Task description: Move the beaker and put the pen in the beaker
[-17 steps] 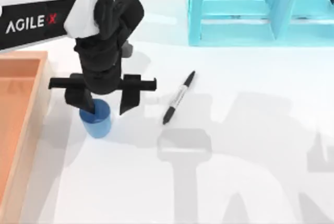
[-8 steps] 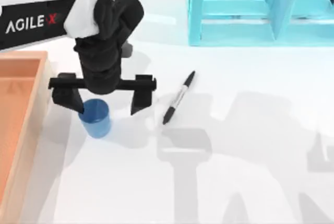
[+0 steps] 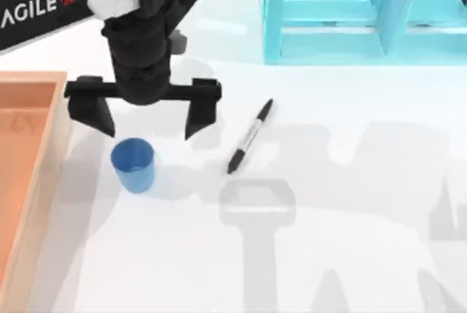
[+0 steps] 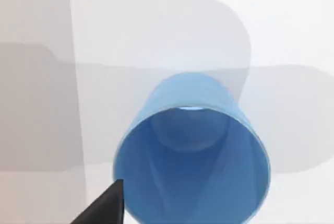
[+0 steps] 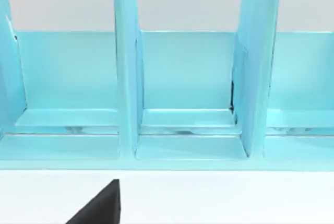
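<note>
The beaker (image 3: 133, 165), a small blue cup, stands upright and free on the white table at the left. My left gripper (image 3: 146, 117) hovers above and just behind it, open wide, its black fingers (image 3: 200, 114) apart and touching nothing. In the left wrist view I look down into the beaker (image 4: 190, 151), which has nothing inside, with one fingertip (image 4: 104, 209) beside its rim. The pen (image 3: 250, 136) lies flat and slanted on the table to the right of the beaker. A black part of my right gripper (image 5: 99, 208) points at the shelf unit.
A large light-blue shelf unit (image 3: 365, 14) stands along the back right, seen close up as open compartments (image 5: 188, 78) in the right wrist view. An orange wooden tray (image 3: 51, 145) runs along the left edge, close to the beaker. Arm shadows fall across the front of the table.
My left gripper opened wider, let go of the beaker's rim and lifted back away from it. The beaker and pen stayed where they were.
</note>
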Motion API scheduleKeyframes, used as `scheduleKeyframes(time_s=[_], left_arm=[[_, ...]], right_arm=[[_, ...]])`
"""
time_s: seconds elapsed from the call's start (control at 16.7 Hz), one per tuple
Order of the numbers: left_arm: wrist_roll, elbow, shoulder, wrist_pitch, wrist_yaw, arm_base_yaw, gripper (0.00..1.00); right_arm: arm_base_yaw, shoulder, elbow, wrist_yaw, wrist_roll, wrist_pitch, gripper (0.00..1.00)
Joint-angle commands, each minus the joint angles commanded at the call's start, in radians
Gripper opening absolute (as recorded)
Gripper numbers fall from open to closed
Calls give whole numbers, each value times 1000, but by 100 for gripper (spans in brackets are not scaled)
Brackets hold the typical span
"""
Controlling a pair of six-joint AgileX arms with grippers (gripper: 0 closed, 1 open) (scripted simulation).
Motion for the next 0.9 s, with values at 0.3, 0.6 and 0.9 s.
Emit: scheduleKeyframes(time_s=[0.3, 0.6, 0.9], left_arm=[[-2, 282, -2, -285, 0, -3, 100], [-3, 431, -14, -435, 0, 0, 100], [-1, 433, -9, -432, -1, 0, 100]], right_arm=[[0, 0, 0, 0, 0, 0, 100], [0, 0, 0, 0, 0, 0, 100], [0, 0, 0, 0, 0, 0, 100]])
